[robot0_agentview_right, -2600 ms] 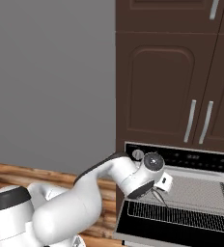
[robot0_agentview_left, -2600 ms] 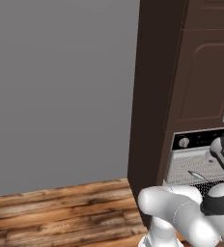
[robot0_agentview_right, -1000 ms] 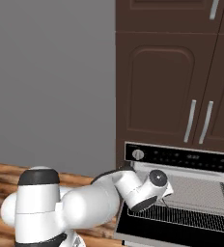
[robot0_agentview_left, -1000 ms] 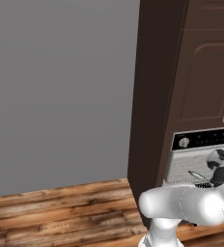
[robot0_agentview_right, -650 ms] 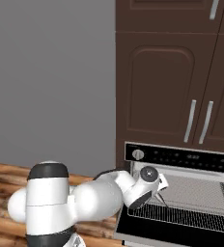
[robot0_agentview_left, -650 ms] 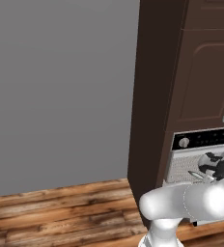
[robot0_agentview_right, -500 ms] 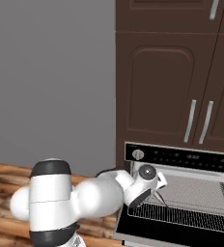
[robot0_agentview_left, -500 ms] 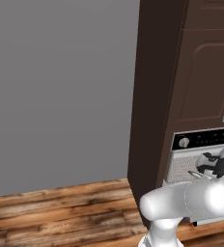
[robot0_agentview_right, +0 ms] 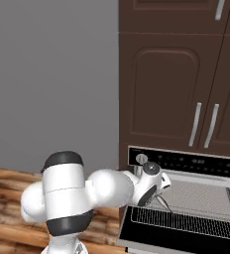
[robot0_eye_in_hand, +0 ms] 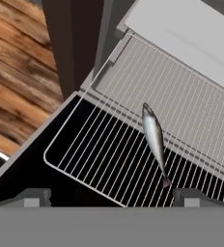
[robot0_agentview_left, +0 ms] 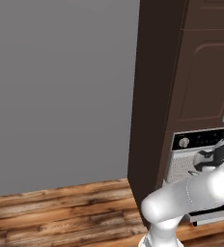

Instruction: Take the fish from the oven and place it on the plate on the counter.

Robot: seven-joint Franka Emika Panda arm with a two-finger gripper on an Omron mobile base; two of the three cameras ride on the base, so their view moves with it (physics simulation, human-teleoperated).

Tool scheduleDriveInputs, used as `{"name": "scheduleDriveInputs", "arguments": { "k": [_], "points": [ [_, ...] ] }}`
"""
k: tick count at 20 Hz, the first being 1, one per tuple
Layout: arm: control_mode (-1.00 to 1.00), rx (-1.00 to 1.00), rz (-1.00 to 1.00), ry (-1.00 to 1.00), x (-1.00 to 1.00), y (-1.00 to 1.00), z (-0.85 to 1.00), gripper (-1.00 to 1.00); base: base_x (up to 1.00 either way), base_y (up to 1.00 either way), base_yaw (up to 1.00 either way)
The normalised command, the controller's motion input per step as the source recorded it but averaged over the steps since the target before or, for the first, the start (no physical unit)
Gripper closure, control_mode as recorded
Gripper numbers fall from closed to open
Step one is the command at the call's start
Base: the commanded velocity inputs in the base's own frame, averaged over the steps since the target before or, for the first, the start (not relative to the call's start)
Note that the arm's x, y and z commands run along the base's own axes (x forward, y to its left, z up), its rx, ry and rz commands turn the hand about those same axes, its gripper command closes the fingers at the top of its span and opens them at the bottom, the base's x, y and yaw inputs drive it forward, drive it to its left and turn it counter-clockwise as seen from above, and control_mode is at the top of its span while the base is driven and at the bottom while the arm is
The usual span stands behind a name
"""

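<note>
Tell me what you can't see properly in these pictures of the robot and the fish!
- The plate and the counter: the views stop at the cabinets and floor, so where they are cannot be told.
- The oven: cut off by the right edge in both base views.
- The fish: its upper end is partly hidden by the gripper in the right base view.
- The tool: the grey band cuts off everything below its fingertips in the hand view.
</note>
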Motion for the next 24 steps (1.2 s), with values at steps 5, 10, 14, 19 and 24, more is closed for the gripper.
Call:
{"name": "scheduleDriveInputs", "arguments": {
  "k": [5,10,14,19,24],
  "points": [
    [-1.0,0.04,0.0,0.08,0.1,-0.2,-0.17,-1.0,0.0,0.0,0.0],
    [-1.0,0.1,0.0,0.0,0.0,-0.24,-0.36,-1.0,0.0,0.0,0.0],
    [-1.0,0.08,0.0,0.0,0.01,-0.17,-0.43,-1.0,0.0,0.0,0.0],
    [-1.0,0.02,0.0,0.0,0.19,-0.06,-0.09,-1.0,0.0,0.0,0.0],
    [-1.0,0.0,-0.01,0.0,0.24,-0.03,0.0,-1.0,0.0,0.0,0.0]
  ]
}}
